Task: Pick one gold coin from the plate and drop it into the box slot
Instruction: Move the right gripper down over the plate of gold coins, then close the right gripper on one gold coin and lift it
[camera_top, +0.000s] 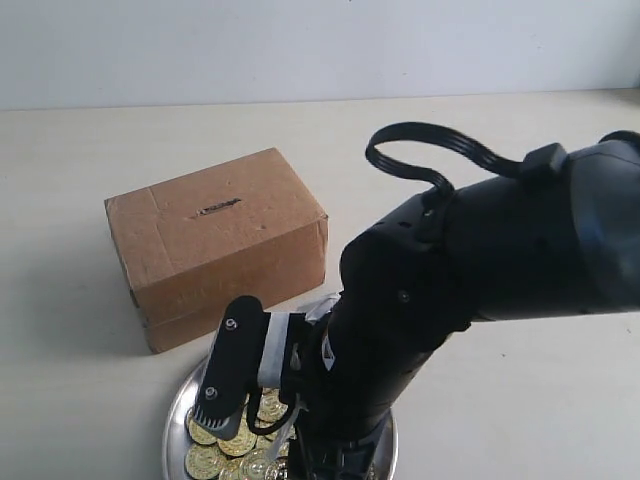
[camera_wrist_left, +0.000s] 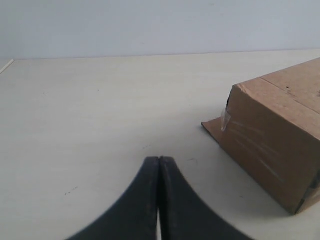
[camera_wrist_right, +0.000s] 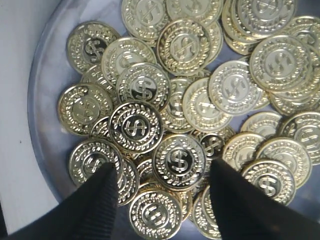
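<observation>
The silver plate (camera_top: 180, 410) lies at the bottom middle of the exterior view, heaped with gold coins (camera_top: 222, 450). My right gripper (camera_wrist_right: 162, 167) (camera_top: 228, 368) hangs open just above the pile, its two dark fingers straddling a dollar-sign coin (camera_wrist_right: 179, 161); nothing is held. In the exterior view one right finger reaches down over the plate. The brown cardboard box (camera_top: 215, 240) stands behind the plate, with the dark slot (camera_top: 218, 208) in its top face. My left gripper (camera_wrist_left: 159, 160) is shut and empty, well above the table beside the box (camera_wrist_left: 275, 145).
The right arm's black bulk (camera_top: 480, 280) fills the right half of the exterior view and hides part of the plate. A loose tape flap and cardboard tab (camera_wrist_left: 220, 125) stick out at the box's lower corner. The plate's rim (camera_wrist_right: 37, 100) curves beside the coins.
</observation>
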